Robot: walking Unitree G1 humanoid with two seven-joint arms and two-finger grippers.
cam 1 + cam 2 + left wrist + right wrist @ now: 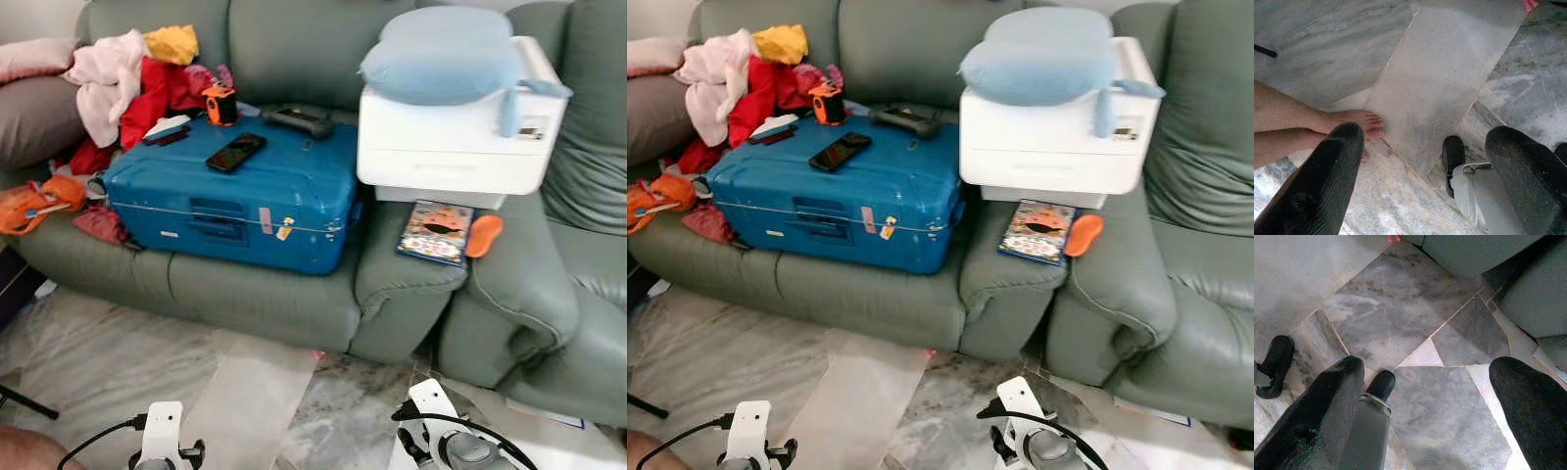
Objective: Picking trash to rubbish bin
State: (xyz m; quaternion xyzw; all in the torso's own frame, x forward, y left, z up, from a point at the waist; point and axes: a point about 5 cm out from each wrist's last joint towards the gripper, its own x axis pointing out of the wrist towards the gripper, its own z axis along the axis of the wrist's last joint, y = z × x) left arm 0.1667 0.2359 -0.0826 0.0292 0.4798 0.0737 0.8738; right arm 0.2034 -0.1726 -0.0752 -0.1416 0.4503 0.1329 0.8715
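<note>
Down low, left hand (1422, 176) spread wide over marble floor (1327, 54), fingers (1327, 181) apart and holding nothing. Just beyond those fingers, a person's bare foot (1359, 121) flat on the floor, at the edge of a pale marble floor tile. Right hand (1437, 416) likewise spread, nothing between its fingers (1322, 411), hanging above grey marble tiles close to the base of the green sofa (294, 294). In the head views, both wrists low at the bottom edge, well short of the sofa. Cannot tell which item counts as trash; likeliest loose litter the small pink-red item on the floor, by the sofa front. Farther out, on the sofa seat: a blue suitcase (245, 196) lying flat, with a black phone (235, 152), a black controller (297, 120) and a small orange gadget (220, 103) on top. Behind it at the robot's left, a heap of red, pink and yellow clothes (137, 83). To the right, a white printer (456, 137) with a light-blue pillow (441, 59) resting on it. Below the printer, on the armrest, a colourful book (436, 232) touching an orange oval object (484, 235).
</note>
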